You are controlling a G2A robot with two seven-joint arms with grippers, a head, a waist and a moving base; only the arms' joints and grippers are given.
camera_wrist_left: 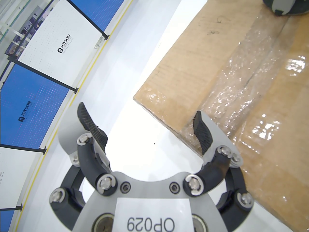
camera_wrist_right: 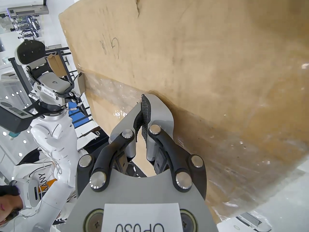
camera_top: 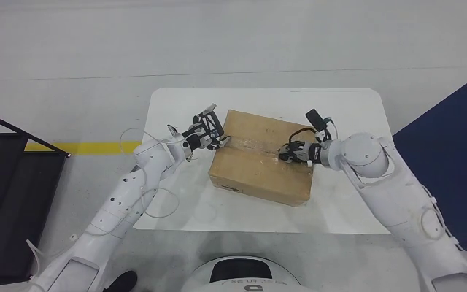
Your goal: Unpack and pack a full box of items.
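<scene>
While brown cardboard box [camera_top: 259, 157] sits shut on white table [camera_top: 343, 109], step in hand looks like unsealing: clear tape strip [camera_wrist_left: 241, 85] unbroken along top seam. R gripper [camera_wrist_right: 144, 106]: fingers together, tips on seam, nothing visibly pinched. L gripper [camera_wrist_left: 141, 121]: spread wide, box corner just ahead, one pad [camera_wrist_left: 202, 134] at taped end edge; contact unclear. Next prob. needs R tips dragged along seam, L bracing box vs. sliding.

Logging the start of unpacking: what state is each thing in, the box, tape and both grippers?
Cardboard box: closed, flaps down.
Tape: lying wrinkled along the top seam.
Left gripper: jaws open, at the box's end.
Right gripper: jaws shut, on the taped seam.
</scene>
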